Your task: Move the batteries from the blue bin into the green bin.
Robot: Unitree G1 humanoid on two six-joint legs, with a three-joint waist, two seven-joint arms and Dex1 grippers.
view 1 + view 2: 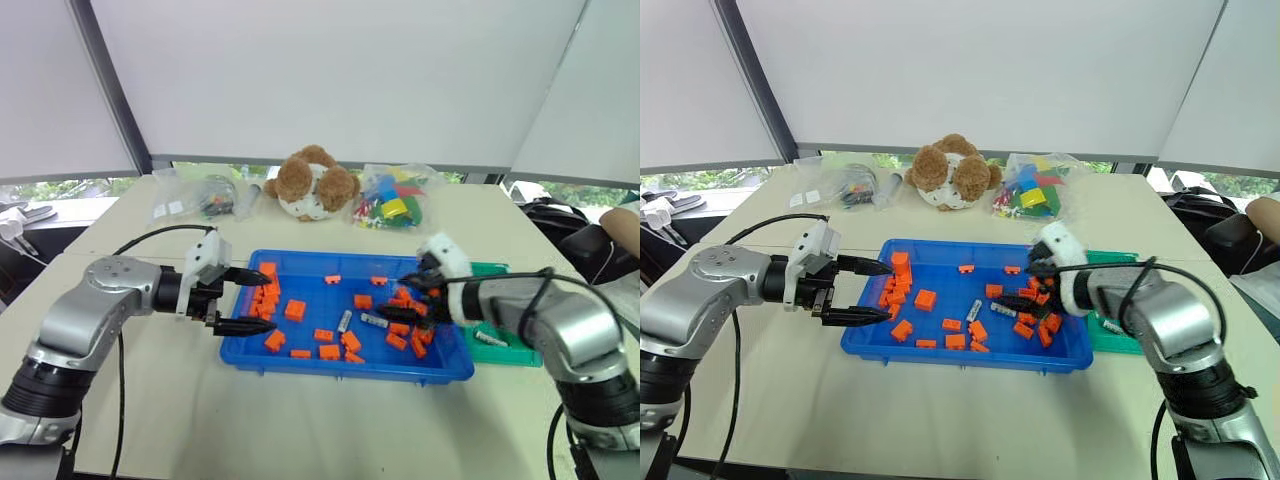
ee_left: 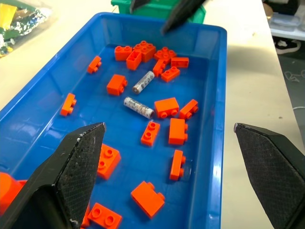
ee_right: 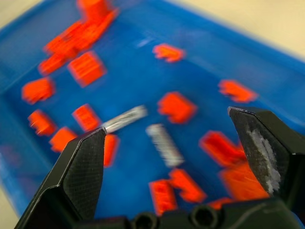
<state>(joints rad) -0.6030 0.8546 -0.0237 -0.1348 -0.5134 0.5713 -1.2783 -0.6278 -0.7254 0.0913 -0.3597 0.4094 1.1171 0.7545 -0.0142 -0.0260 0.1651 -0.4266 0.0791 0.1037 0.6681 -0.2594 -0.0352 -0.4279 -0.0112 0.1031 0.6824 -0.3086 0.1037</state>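
The blue bin (image 1: pixel 300 352) sits mid-table, holding many orange blocks (image 1: pixel 295 310) and two batteries (image 1: pixel 345 320) (image 1: pixel 374 320) lying near its middle. The same two batteries (image 2: pixel 143 81) (image 2: pixel 138 107) appear in the left wrist view. My left gripper (image 1: pixel 270 302) hovers open over the bin's left end, nothing between its fingers. My right gripper (image 1: pixel 392 298) is open and empty above the bin's right end, pointing down at the two batteries (image 3: pixel 125 119) (image 3: pixel 164 144). The green bin (image 1: pixel 512 352) stands against the blue bin's right side, mostly hidden behind my right arm.
A teddy bear (image 1: pixel 313 183) sits behind the blue bin. A clear bag of coloured bricks (image 1: pixel 395 200) is to its right and another clear bag (image 1: pixel 205 197) to its left. Bare table lies in front of the bins.
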